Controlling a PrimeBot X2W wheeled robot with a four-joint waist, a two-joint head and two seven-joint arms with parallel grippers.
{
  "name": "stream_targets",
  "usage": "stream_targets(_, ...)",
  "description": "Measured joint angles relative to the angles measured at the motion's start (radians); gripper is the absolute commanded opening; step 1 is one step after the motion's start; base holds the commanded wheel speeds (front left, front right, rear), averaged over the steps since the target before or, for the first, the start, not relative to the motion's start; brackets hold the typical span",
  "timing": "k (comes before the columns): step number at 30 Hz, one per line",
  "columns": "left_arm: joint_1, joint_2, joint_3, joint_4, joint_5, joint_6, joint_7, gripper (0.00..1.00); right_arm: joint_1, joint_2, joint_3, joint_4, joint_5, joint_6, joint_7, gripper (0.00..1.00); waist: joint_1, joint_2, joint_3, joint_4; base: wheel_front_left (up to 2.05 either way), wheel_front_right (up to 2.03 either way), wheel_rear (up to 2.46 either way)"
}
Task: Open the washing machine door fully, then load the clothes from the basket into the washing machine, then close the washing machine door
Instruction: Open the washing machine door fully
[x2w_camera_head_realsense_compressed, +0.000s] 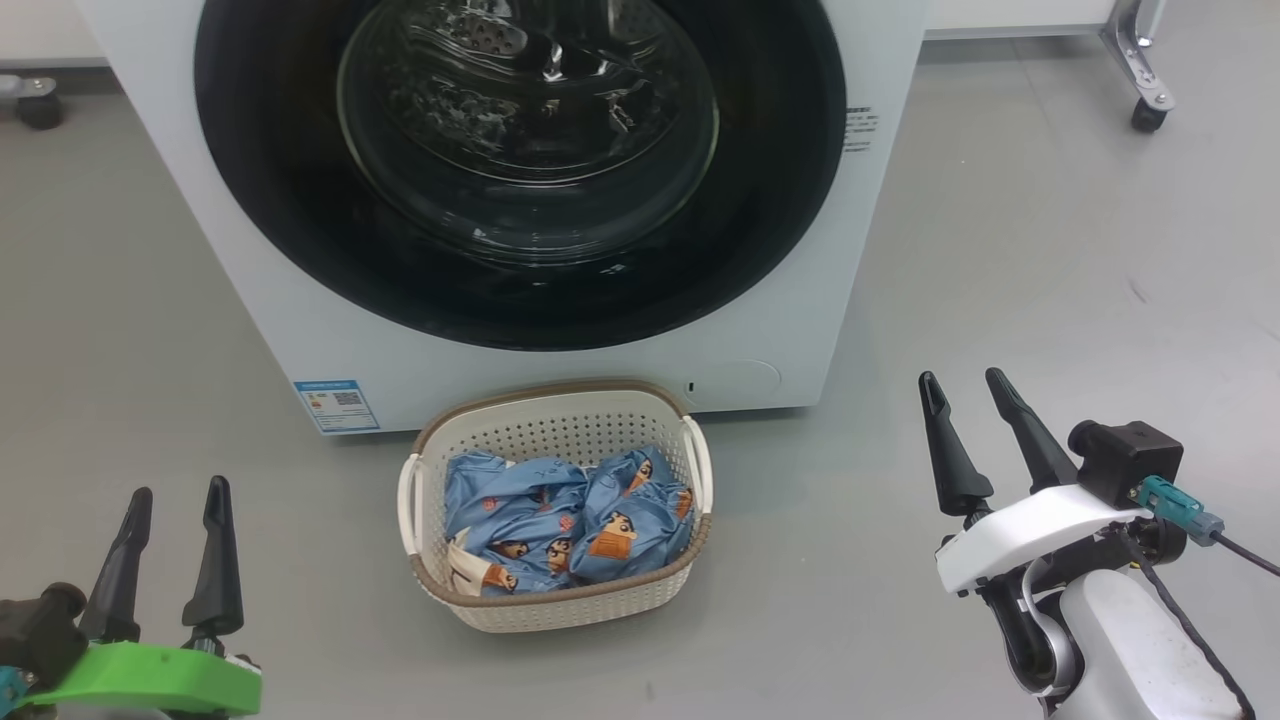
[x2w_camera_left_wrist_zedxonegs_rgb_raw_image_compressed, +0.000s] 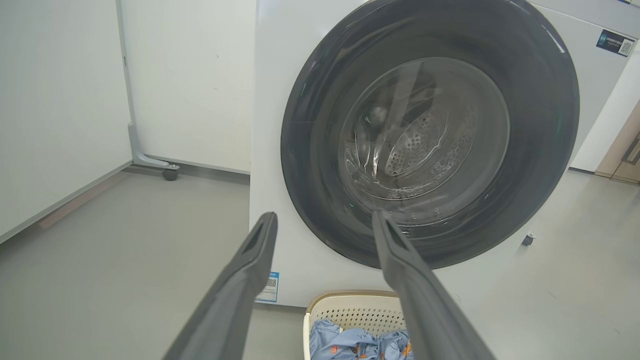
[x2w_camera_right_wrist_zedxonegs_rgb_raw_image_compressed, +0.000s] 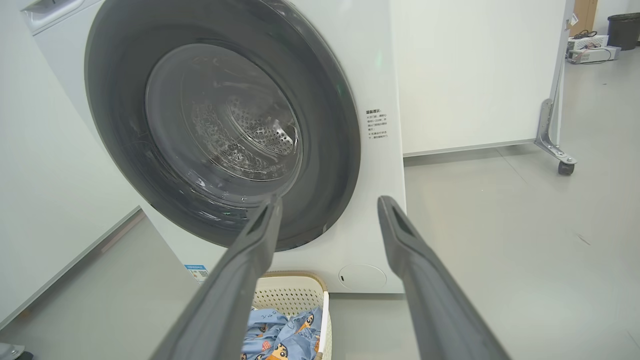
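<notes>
Head view: we held the left claw (x2w_camera_head_realsense_compressed: 180, 488) and right claw (x2w_camera_head_realsense_compressed: 962, 376) spread and empty, flanking the cream perforated plastic basket (x2w_camera_head_realsense_compressed: 560, 432) of light blue printed clothes (x2w_camera_head_realsense_compressed: 520, 505), set just before the shut round black-rimmed glass door (x2w_camera_head_realsense_compressed: 270, 200), apparently for short transfers.

Glossy black washing machine door (x2w_camera_head_realsense_compressed: 520, 290) rim, perforated plastic basket (x2w_camera_head_realsense_compressed: 555, 430), soft clothes (x2w_camera_head_realsense_compressed: 560, 525)

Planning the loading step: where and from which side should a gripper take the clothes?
Probably best to pinch the raised blue bunch on the right of the clothes, coming straight down from above. The basket walls close off every side, and the crumpled folds stand up.
</notes>
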Motion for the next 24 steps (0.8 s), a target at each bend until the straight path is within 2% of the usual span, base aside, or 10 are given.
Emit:
stream_targets(12,-0.002,0.001,-0.004,0.000,0.000,0.000,0.000,1.00,0.000,0.008,-0.012,0.006,-0.007,0.007,0.000,1.00,0.0000,0.0000,-0.001,-0.001,0.61,0.61,-1.21)
stream_targets(24,-0.002,0.006,-0.009,0.002,0.000,0.000,0.000,1.00,0.000,0.008,-0.021,0.010,-0.016,0.008,0.000,1.00,0.0000,0.0000,-0.002,0.000,0.30,0.30,-0.60)
